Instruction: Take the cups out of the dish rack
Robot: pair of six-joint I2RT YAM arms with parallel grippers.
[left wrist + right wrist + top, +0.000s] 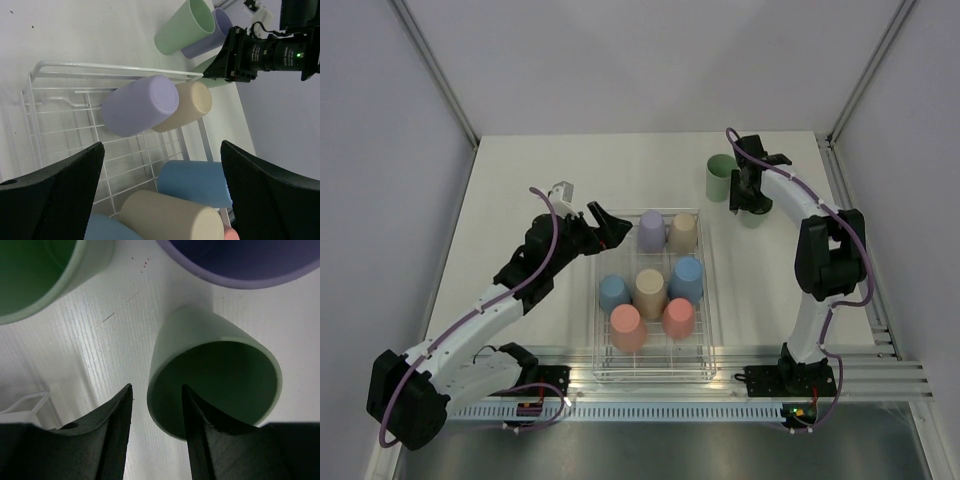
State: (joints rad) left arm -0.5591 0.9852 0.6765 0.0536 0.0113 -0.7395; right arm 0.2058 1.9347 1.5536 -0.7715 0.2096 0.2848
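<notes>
Near edge of table [520, 190]: clear rectangular dish rack with thin wire grid [650, 365], long side running away from the arm bases. It holds seven matte plastic tumblers, all bottom-up. Nearest row: pale pink tumbler [627, 327] on the left, coral pink tumbler [678, 318] on the right, close together. Middle row, left to right: light blue tumbler [614, 293], beige tumbler [649, 292], second blue tumbler [687, 278]. Far row: pastel purple tumbler [652, 230] and second beige tumbler [682, 232], side by side, touching or nearly so. The far-left corner of the rack shows bare grid. Left arm [510, 285] reaches in from the left and hangs above that corner. Left jaws spread wide, nothing between them, aimed toward the purple and beige pair in the wrist view. Beyond the rack, far right of the table: three tumblers stand mouth-up, well apart from the rack. Right arm [825, 250] bends down over a pastel green tumbler [200, 340]. Right jaws parted, astride its rim: one finger [112, 440] outside, the other inside the mouth, with table showing between the outer finger and the wall, so no grip. Farther still: a second green tumbler [720, 178] and a purple upright tumbler [220, 25], just beside each other.
</notes>
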